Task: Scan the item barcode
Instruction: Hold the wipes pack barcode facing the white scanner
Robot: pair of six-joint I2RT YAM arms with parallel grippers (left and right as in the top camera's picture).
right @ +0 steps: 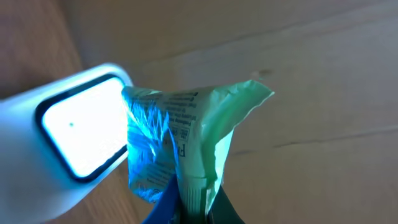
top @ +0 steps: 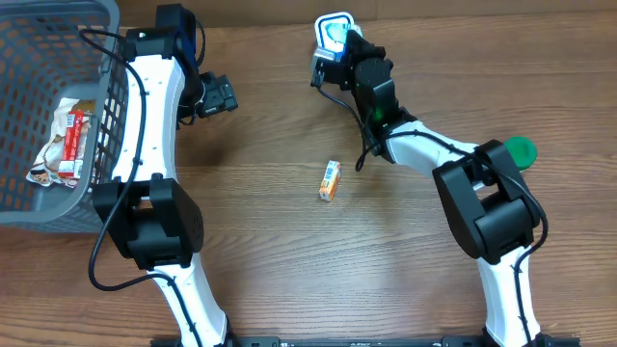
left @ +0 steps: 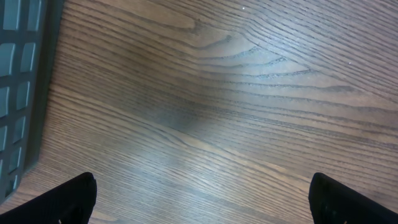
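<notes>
**Desk:** Report the right arm, please.

**Operator:** I find the right gripper [right: 189,208] pressed together on the lower edge of a crumpled green-and-white packet [right: 186,137]. The packet stands upright above the fingers, held clear of the table [top: 270,241]. It is in front of the lit window of the white scanner [right: 68,134], at the far edge of the table.

**Desk:** And the left?

**Operator:** The left gripper [left: 205,199] is spread wide and holds nothing. I see only bare wood between its fingertips. It hangs just beside the grey basket [top: 29,96], at the far left.

**Desk:** Anything else to note?

**Operator:** One red-and-white wrapper [top: 66,145] lies inside the basket. A small orange box [top: 331,180] lies flat near mid-table, well apart from both grippers. A green disc [top: 521,149] shows beside the right arm. I cannot read any barcode from here.
</notes>
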